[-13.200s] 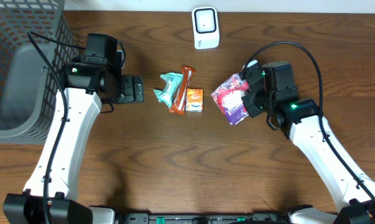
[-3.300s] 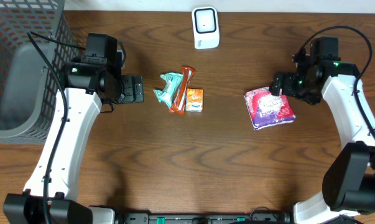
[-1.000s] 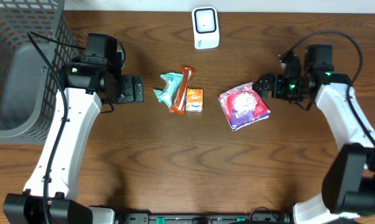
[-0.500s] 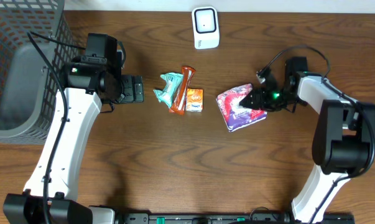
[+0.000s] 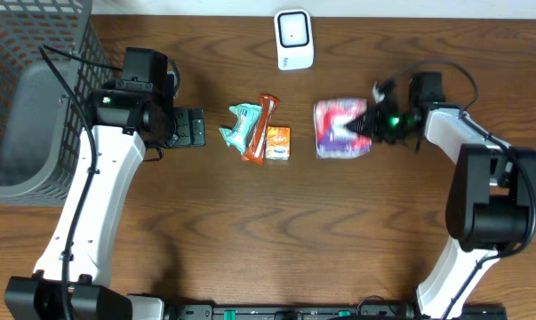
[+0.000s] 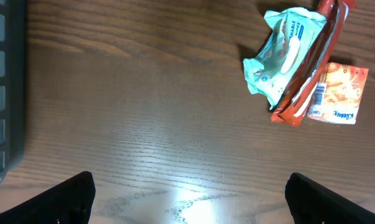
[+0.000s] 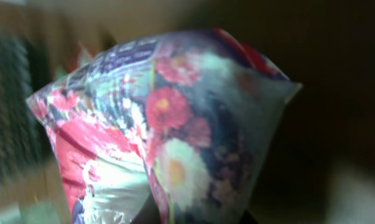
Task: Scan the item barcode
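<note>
Overhead view: floral packet [image 5: 340,129] hung right of centre above the table [image 5: 276,231], below and a little right of the scanner [image 5: 294,39], near it but not in front of its window. Outline was blurred; it was held clear of the wood.

Right gripper [image 5: 370,125] was clamped on the packet's right edge, jaws pinched down on the soft wrapper. Right wrist view: packet filled the frame, flowered face to the lens, no barcode visible on that face.

Judged step: carrying the packet up to the scanner. To do it well:
- find the coded face first; likely the underside or back, so a wrist roll seems needed
- an edge pinch on a limp pack lets it sag and swing, so go slowly
- present the code flat to the window and hold steady

Further out: teal packet [image 5: 242,125], orange bar [image 5: 260,127] and small orange carton [image 5: 278,142] lay heaped together left of the packet, apart from it. Left gripper [image 5: 192,127] hung beyond them, fingers spread wide, holding nothing. Wire basket [image 5: 28,107] stood at far left.
</note>
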`<action>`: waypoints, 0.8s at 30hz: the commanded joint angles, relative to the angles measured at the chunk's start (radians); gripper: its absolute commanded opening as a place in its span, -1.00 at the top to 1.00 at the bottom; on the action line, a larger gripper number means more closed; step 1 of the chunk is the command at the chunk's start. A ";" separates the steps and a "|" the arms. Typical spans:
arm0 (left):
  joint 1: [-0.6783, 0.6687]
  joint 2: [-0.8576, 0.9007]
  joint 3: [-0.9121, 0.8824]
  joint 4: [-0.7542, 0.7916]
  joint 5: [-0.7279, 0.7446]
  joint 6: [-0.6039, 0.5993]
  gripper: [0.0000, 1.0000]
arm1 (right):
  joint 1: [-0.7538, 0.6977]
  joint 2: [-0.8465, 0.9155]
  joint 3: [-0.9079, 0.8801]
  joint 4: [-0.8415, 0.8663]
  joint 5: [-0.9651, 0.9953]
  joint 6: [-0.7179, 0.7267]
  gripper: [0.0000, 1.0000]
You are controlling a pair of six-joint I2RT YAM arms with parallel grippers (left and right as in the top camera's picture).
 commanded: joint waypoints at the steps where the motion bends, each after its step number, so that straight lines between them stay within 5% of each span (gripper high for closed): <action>1: 0.001 0.004 -0.003 -0.003 -0.016 -0.008 -0.96 | 0.041 -0.095 0.016 0.191 0.000 0.320 0.98; 14: 0.001 0.004 -0.003 -0.003 -0.016 -0.008 -0.96 | 0.308 -0.073 0.024 0.760 0.669 0.752 0.98; 24: 0.001 0.004 -0.003 -0.003 -0.016 -0.008 -0.96 | 0.338 0.228 0.389 0.790 0.731 0.823 0.98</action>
